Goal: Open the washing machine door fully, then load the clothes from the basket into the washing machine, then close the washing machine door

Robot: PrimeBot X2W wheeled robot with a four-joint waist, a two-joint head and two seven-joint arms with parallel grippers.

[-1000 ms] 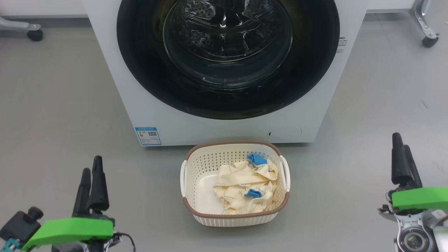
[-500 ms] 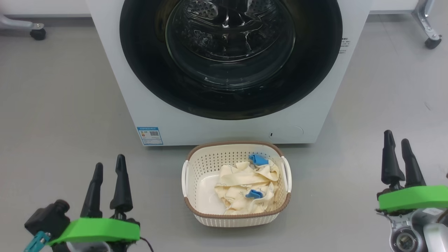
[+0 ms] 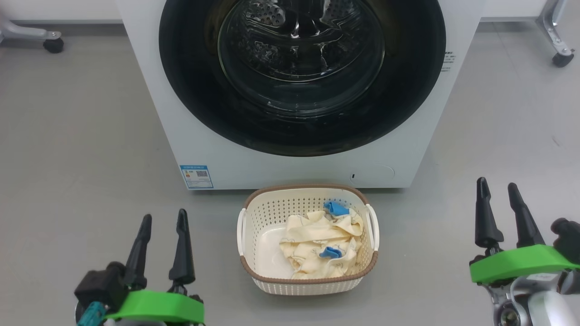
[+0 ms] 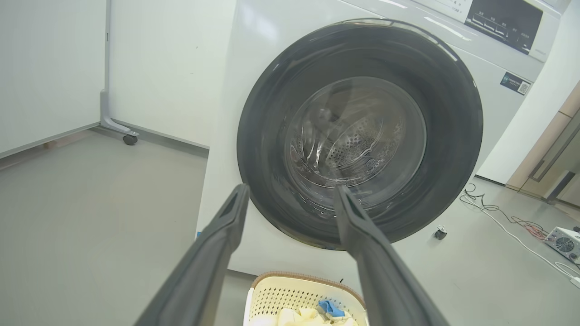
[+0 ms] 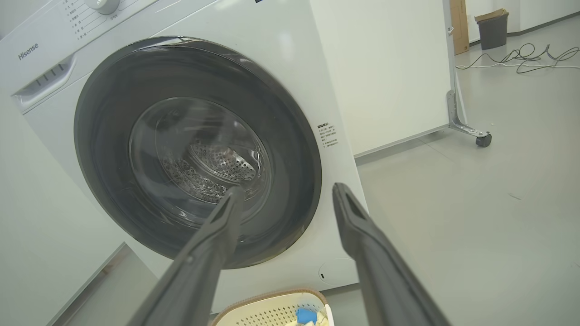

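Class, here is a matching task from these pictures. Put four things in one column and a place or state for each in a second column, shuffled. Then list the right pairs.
Column one
1. door
2. clothes
3. basket
4. left gripper

Column two
A. fingers apart, holding nothing
B. standing in front of the washing machine
C. shut
D. heaped inside the basket

Pairs: 1-C, 2-D, 3-B, 4-A

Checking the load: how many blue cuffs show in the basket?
2. One blue cuff at the basket's back right; another nearer the front, atop the clothes. More may be hidden in folds.
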